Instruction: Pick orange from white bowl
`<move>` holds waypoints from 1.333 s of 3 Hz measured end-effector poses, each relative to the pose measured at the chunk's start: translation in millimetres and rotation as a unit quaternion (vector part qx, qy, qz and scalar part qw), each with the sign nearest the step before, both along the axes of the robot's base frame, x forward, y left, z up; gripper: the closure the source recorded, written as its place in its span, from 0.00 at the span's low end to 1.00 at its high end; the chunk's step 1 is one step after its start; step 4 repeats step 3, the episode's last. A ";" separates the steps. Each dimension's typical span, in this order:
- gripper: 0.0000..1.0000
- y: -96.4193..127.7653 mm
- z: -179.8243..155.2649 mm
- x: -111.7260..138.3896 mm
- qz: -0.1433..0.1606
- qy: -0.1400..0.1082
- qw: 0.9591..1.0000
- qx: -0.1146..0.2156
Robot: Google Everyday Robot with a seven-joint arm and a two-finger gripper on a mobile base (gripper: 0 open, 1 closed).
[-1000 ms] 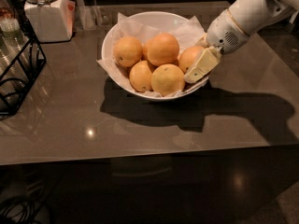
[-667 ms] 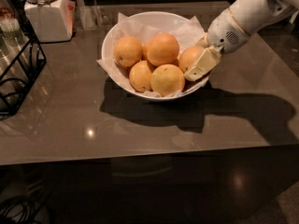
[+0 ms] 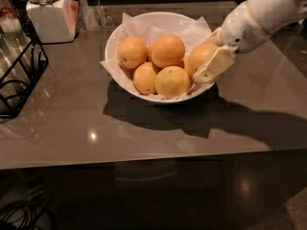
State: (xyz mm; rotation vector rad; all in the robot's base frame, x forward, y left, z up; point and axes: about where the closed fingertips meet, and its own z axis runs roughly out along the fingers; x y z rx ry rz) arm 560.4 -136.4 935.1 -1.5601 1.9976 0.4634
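Grey tabletop (image 3: 72,114) bears the white bowl (image 3: 160,17); the orange (image 3: 199,56), round and deep-coloured, sits at its 3 o'clock. Arm (image 3: 268,8) slants in from 2 o'clock, gripper (image 3: 209,67) against that fruit; whether it clamps I cannot tell.

Orange (image 3: 197,57): large, round, deep orange, smooth. Sits at right edge of the pile in the white bowl (image 3: 144,19), gripper (image 3: 211,66) against its right side. Bowl: wide, shallow, glossy, paper-lined, upright, upper centre of frame.
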 end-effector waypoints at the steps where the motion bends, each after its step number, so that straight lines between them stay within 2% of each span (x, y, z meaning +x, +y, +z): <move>1: 1.00 -17.2 41.2 -50.1 -0.026 -0.075 0.997 -0.001; 2: 1.00 -32.3 71.8 -99.6 -0.042 -0.132 0.990 0.005; 4: 1.00 -32.3 71.8 -99.5 -0.042 -0.132 0.990 0.005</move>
